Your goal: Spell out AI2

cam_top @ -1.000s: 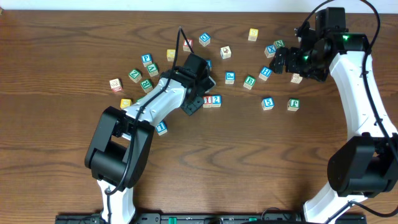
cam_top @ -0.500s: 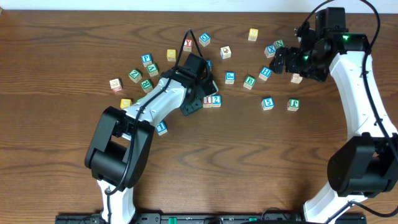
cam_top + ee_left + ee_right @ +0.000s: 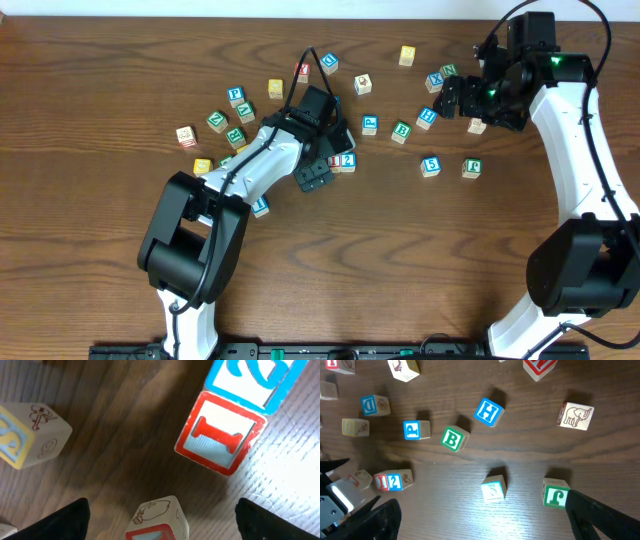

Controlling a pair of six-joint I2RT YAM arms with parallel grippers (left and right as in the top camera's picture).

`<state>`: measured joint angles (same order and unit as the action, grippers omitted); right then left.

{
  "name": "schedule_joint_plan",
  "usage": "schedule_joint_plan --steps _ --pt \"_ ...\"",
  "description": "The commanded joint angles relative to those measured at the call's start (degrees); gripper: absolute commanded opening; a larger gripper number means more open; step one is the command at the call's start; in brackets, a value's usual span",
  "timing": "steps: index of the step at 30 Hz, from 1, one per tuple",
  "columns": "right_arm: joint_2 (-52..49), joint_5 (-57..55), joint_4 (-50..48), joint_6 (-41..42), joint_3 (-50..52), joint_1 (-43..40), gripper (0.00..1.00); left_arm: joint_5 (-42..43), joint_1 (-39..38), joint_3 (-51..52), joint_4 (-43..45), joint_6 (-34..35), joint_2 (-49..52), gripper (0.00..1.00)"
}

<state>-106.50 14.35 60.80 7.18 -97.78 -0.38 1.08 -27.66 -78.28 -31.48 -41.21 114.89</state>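
Observation:
In the left wrist view the red-framed I cube (image 3: 220, 435) lies flat against the blue-framed 2 cube (image 3: 256, 380) at the upper right. A third red-framed cube (image 3: 157, 519) stands a little apart from the I. Its face is cut off by the frame edge, so I cannot read an A on it. My left gripper (image 3: 162, 522) is open around this cube, both fingers well clear of it. From overhead the left gripper (image 3: 322, 157) covers that cube, just left of the I (image 3: 334, 160) and 2 (image 3: 347, 159). My right gripper (image 3: 458, 105) hangs open at the far right, holding nothing.
Loose cubes lie scattered: a green B (image 3: 454, 439), a blue H (image 3: 489, 412), an elephant cube (image 3: 576, 415), a green J (image 3: 555, 495) and a blue 5 (image 3: 494, 489). A cluster (image 3: 232, 118) lies left of the left arm. A yellow-framed cube (image 3: 30, 435) sits close to the left gripper.
My left gripper has opened wide and let go of the red-framed cube beside the I. The right arm has not moved.

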Motion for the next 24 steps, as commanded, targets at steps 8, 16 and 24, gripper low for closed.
schedule_joint_plan --steps 8,16,24 --pt "1.1 0.2 0.1 -0.4 -0.7 0.5 0.99 -0.1 0.1 0.4 -0.5 3.7 -3.0 0.93" --pt "1.1 0.2 0.1 -0.4 -0.7 0.4 0.99 -0.3 4.3 0.4 -3.0 22.0 -11.9 0.97" --pt "1.1 0.2 0.1 -0.4 -0.7 0.4 0.99 9.7 7.1 0.4 -10.8 51.8 -16.9 0.98"
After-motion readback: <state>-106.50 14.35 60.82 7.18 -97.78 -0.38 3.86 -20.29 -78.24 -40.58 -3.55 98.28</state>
